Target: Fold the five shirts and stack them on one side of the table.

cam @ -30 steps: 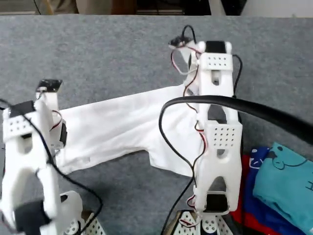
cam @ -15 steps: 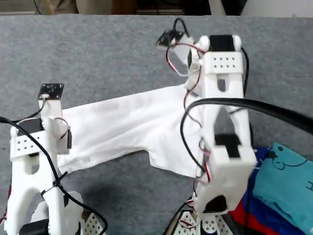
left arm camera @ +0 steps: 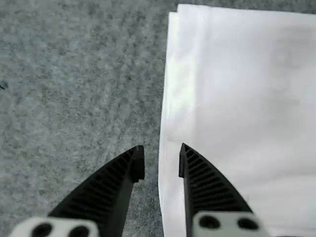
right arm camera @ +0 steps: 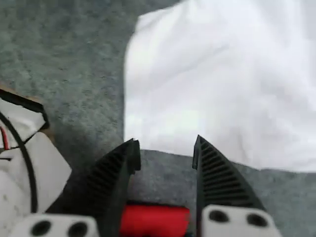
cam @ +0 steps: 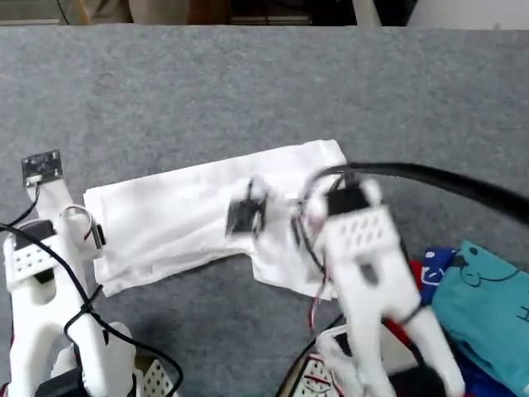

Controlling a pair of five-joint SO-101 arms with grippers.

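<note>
Left gripper (left arm camera: 161, 160): parted, empty, straddling the short end of the white shirt (cam: 182, 207), one finger over cloth, one over the grey table (cam: 165, 91). Right gripper (right arm camera: 165, 148): also parted, empty, above the shirt's opposite end. Shirt: flat, partly folded, long axis running from one gripper to the other. Stack of folded shirts (cam: 488, 306) just beside the right gripper's end.

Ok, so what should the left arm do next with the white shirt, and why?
Probably lower the left gripper and pinch the white shirt at its edge: the open jaws straddle that edge, and the shirt looks only partly folded.
</note>
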